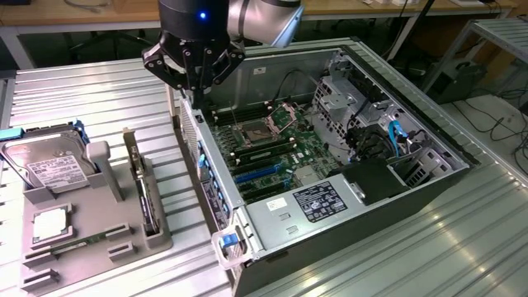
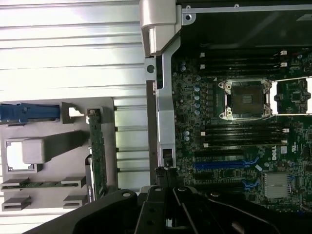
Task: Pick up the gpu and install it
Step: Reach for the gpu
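Gpu, a thin green circuit-board card w/ silver end bracket, isn't being held: the black gripper is hanging w/ fingers pinched together on nothing, above the tray-side wall of the open dark-grey PC tower case lying on its side. Inside the case a green motherboard w/ square silver CPU socket is facing up. The gpu is standing on edge in a slot of the grey plastic holder tray, to the exterior view's left of the case, near a silver boxy hard drive w/ white label; everything is sitting on a ribbed metal table.
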You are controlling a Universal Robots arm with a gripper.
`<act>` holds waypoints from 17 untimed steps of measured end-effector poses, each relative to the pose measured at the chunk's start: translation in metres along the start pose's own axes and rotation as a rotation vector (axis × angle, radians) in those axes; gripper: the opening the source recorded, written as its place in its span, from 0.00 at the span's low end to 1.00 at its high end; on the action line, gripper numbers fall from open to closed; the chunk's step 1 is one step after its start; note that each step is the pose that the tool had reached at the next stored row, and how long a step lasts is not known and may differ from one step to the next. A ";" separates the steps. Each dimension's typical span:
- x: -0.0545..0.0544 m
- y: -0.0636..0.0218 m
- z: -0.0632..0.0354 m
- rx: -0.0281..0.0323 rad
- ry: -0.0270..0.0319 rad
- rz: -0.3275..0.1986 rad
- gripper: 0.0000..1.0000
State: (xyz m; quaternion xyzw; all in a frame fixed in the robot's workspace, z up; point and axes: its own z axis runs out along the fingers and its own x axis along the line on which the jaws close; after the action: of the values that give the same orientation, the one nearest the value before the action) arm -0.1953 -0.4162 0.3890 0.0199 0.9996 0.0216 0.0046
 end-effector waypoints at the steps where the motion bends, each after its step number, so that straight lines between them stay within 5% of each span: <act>1: 0.001 -0.0002 0.0001 0.0000 0.0005 0.000 0.11; 17: 0.021 -0.0046 0.0021 0.0002 0.0065 0.000 0.11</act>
State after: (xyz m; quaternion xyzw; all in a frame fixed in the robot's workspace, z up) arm -0.2161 -0.4198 0.3865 0.0199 0.9996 0.0215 0.0014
